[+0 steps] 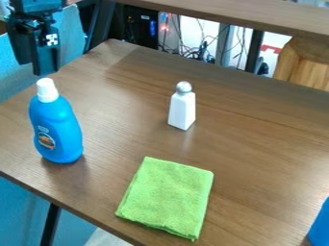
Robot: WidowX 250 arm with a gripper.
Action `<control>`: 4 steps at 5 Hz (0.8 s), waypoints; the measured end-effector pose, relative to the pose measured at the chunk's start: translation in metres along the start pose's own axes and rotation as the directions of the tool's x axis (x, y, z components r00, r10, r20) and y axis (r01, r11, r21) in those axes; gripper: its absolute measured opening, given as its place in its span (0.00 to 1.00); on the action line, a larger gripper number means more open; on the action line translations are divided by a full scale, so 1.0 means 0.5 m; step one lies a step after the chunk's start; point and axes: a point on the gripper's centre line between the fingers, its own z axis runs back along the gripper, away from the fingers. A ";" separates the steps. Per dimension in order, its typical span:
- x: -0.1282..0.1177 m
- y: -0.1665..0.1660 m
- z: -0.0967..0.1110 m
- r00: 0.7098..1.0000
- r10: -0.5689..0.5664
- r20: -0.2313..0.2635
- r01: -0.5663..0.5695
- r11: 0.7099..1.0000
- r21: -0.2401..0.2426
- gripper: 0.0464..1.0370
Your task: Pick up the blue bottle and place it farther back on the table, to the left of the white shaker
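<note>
- In the camera view, my arm [32, 14] comes in at the upper left corner, with my black gripper [45, 71] hanging nose-down near the table's far left edge.
- I cannot tell whether the claw is spread or pressed together. A small black-and-white marker [51, 39] sits on its side.
- Nearest to it is the blue bottle [56, 127], upright on the left part of the wooden table [257, 149]. Its white cap [47, 90] shows just below the gripper in my view.
- Away to the right, the slim white bottle [182, 110] stands upright, topped by a silvery ball-shaped cap [183, 87].
- Nearer the camera, between and in front of the two bottles, I see the folded green cloth [168, 197] lying flat, slightly turned.
- Another blue object [321, 226] is cut off at the lower right edge.
- Behind the table, a wooden beam [237, 14] crosses the top of my view. Under it are tangled cables [193, 50] and a black box [140, 24] with blue lights; a lighter wooden piece [307, 65] stands at the right.
</note>
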 end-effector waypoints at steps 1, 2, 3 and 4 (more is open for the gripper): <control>0.001 -0.001 -0.015 1.000 -0.003 -0.020 0.002 1.000 -0.019 0.97; 0.010 0.003 -0.018 1.000 -0.029 0.011 0.029 0.999 -0.015 0.97; 0.002 0.020 -0.017 1.000 0.008 0.022 -0.008 1.000 -0.003 0.97; -0.007 0.038 -0.030 0.998 0.059 -0.017 -0.058 0.998 0.033 0.97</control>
